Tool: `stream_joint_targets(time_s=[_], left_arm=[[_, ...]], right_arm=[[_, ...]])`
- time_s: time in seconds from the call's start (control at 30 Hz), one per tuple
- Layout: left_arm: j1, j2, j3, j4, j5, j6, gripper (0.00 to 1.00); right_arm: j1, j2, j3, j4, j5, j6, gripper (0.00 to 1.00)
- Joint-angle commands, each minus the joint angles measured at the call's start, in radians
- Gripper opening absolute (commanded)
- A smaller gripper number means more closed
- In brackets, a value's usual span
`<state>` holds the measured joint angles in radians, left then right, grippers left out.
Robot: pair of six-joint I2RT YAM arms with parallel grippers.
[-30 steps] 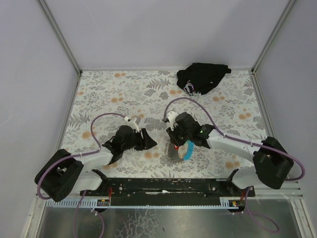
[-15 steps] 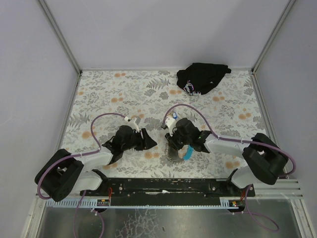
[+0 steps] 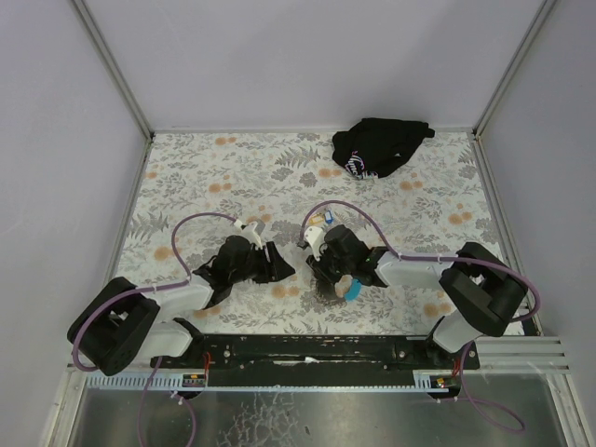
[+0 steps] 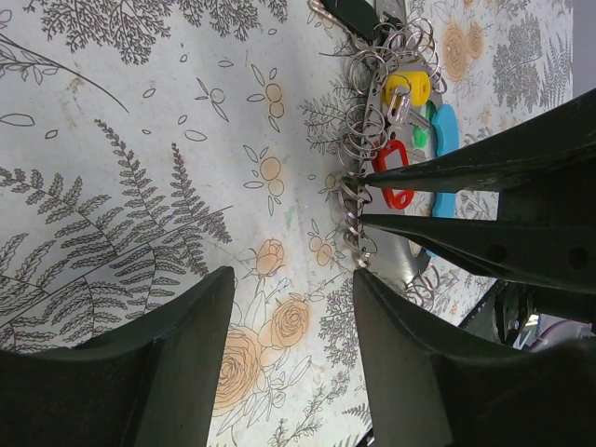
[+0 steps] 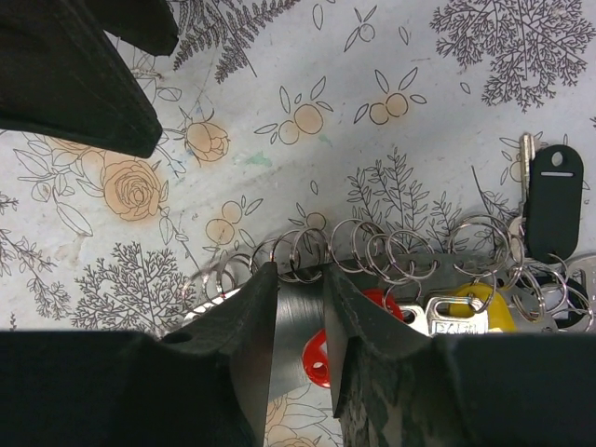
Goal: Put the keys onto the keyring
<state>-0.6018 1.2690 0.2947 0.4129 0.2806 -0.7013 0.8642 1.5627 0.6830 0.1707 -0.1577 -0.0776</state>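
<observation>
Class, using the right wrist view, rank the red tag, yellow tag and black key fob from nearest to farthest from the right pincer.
1. The red tag, right at the right pincer, showing between its fingers.
2. The yellow tag, off to the right.
3. The black key fob, near the right edge, higher up.

A tablecloth (image 3: 214, 168) printed with grey ferns and orange flowers covers the table. A crumpled black cloth bundle (image 3: 380, 146) with a small white print lies at the far edge, right of the middle, close to the back wall (image 3: 307, 56). Pale lilac panels enclose three sides, joined by aluminium corner posts (image 3: 112, 65).
</observation>
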Motion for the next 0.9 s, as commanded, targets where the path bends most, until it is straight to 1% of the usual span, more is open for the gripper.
stream_joint_targets(time_s=[0.0, 0.17, 0.27, 0.37, 0.6, 0.87], left_arm=[[-0.007, 0.013, 0.016, 0.054, 0.000, 0.015, 0.53], [-0.005, 0.021, 0.020, 0.061, 0.007, 0.016, 0.53], [-0.006, 0.027, 0.023, 0.061, 0.012, 0.017, 0.53], [-0.006, 0.031, 0.025, 0.061, 0.015, 0.018, 0.53], [-0.006, 0.030, 0.029, 0.058, 0.020, 0.019, 0.53], [-0.006, 0.031, 0.027, 0.058, 0.022, 0.017, 0.54]], right_arm=[[0.010, 0.006, 0.038, 0.039, 0.014, -0.019, 0.32], [0.010, 0.020, 0.046, 0.039, 0.013, -0.018, 0.26], [0.009, 0.021, 0.050, 0.034, 0.011, -0.017, 0.20], [0.010, 0.015, 0.050, 0.030, 0.020, -0.018, 0.19], [0.009, 0.007, 0.049, 0.015, 0.059, -0.007, 0.19], [0.006, 0.003, 0.058, 0.010, 0.025, 0.047, 0.26]])
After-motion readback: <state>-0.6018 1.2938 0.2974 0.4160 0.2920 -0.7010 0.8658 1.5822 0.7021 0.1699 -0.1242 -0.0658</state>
